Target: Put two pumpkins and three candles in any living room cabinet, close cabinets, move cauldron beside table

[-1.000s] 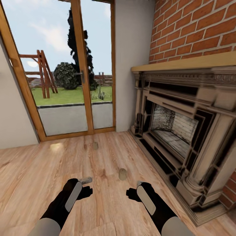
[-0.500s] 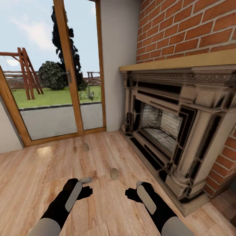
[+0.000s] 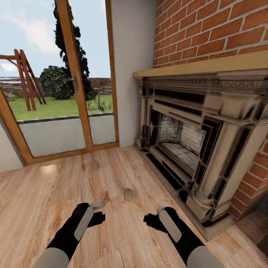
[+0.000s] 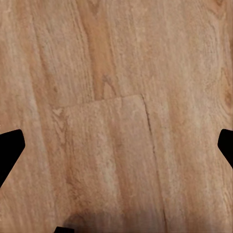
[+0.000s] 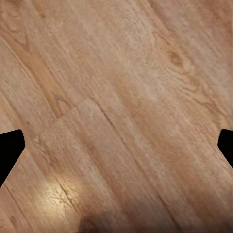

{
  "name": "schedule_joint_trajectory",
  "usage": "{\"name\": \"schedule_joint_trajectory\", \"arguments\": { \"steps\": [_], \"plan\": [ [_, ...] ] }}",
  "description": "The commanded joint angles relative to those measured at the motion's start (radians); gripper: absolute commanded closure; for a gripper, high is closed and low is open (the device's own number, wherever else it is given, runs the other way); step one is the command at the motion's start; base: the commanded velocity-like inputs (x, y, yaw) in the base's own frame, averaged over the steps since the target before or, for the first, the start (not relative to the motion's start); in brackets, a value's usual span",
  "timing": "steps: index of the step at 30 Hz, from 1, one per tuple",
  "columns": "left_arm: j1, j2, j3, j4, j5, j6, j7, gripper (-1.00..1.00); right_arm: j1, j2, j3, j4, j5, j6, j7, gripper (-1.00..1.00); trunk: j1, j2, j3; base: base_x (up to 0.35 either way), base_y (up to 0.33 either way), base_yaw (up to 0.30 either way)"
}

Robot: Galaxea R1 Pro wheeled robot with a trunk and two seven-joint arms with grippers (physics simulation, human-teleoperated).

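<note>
Left gripper [image 3: 97,212] and right gripper [image 3: 152,217], both black, hang low over the pale wood-plank floor [image 3: 44,197]; each has its jaws spread wide and holds nothing. One short beige-grey cylindrical candle [image 3: 128,194] stands upright on the floor just ahead of the grippers, between them. A second such candle [image 3: 95,164] stands farther ahead, near the wood-framed glass door [image 3: 74,85]. The ornate stone fireplace [image 3: 193,137] lies beyond the right gripper.

Both arms low in frame, forearms angled inward. Left gripper [image 3: 97,212] and right gripper [image 3: 153,217] level, fingers spread wide, holding nothing.
</note>
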Motion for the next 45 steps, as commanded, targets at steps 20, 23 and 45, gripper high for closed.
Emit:
{"name": "schedule_joint_trajectory", "arguments": {
  "steps": [20,23,45],
  "plan": [
    [0.0,0.0,-0.003,0.001,0.011,0.002,0.01,-1.0,-0.001,-0.001,0.003,-0.001,-0.015,0.0,-0.01,-1.0,0.0,-0.001,-0.034,0.0,0.0,-0.108],
    [0.0,-0.001,-0.003,0.003,0.012,0.002,0.009,-1.0,-0.001,-0.001,0.003,-0.001,-0.016,0.0,-0.01,-1.0,0.0,-0.001,-0.039,0.0,0.0,-0.124],
    [0.0,0.001,-0.003,-0.001,0.01,0.002,0.005,-1.0,-0.001,0.001,0.003,0.0,-0.016,-0.002,-0.009,-1.0,0.0,-0.001,-0.073,0.0,0.0,-0.138]
  ]
}}
